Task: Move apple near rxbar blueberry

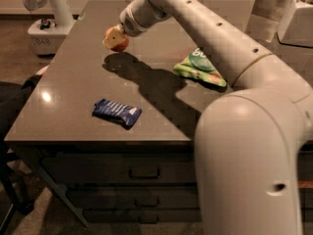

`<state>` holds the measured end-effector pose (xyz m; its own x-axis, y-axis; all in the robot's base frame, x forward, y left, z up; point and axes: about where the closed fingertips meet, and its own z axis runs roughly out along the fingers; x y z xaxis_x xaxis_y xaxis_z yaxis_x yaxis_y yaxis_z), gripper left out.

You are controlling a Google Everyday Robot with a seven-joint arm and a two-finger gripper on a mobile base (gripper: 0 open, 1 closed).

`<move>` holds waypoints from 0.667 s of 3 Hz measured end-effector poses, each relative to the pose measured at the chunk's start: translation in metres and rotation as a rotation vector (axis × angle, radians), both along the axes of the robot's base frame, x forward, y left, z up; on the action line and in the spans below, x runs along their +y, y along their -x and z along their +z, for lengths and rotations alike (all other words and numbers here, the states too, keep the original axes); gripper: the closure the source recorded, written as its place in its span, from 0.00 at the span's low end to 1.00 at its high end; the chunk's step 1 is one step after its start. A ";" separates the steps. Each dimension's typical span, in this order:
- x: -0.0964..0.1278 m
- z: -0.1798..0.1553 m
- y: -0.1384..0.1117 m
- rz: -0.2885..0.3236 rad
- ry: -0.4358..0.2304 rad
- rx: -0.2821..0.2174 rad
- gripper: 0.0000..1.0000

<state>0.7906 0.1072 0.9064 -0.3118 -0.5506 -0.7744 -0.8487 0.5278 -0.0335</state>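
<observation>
Gripper [114,36] fingers [110,33] pinch one apple [122,44] over the table [68,82], apart from one rxbar blueberry [117,112].

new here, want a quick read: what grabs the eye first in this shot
The big white arm fills the right foreground, stretched across the table. Its gripper holds the apple over the table's far left. A blue bar lies near the front edge.
</observation>
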 end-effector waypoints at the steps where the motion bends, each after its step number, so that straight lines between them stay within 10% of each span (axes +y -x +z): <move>1: -0.016 0.006 0.053 0.072 -0.014 -0.026 1.00; 2: -0.025 0.000 0.086 0.131 -0.003 -0.032 1.00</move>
